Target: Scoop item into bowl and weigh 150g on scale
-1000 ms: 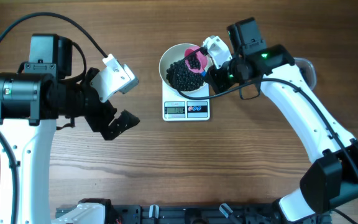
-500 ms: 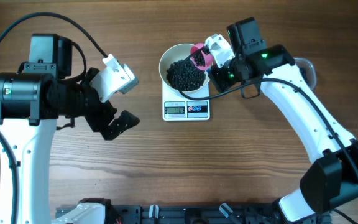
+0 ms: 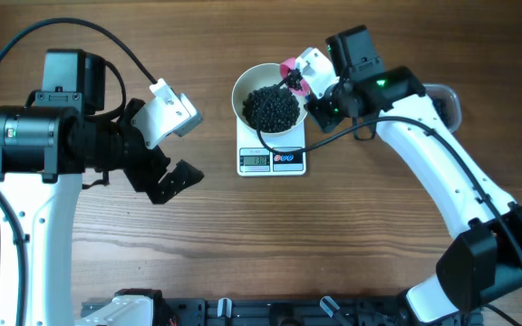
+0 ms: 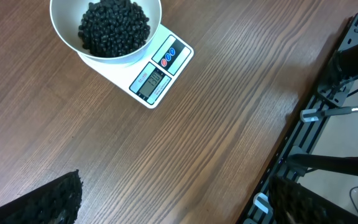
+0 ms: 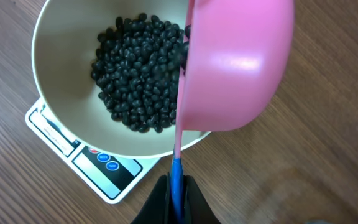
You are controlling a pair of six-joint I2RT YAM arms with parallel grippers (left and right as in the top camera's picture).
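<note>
The bowl is round, plain white and upright, and it sits on the scale at the far middle of the wooden worktop. It is about as wide as the scale and covers most of it. Only the near strip of the flat white rectangular body shows past the rim. That strip carries a grey display with a red and two blue buttons just beside it. Digits show on the display. The item, many small round glossy black pieces, lies as a loose heap in the bottom of the bowl, with a band of bare white wall around it.
</note>
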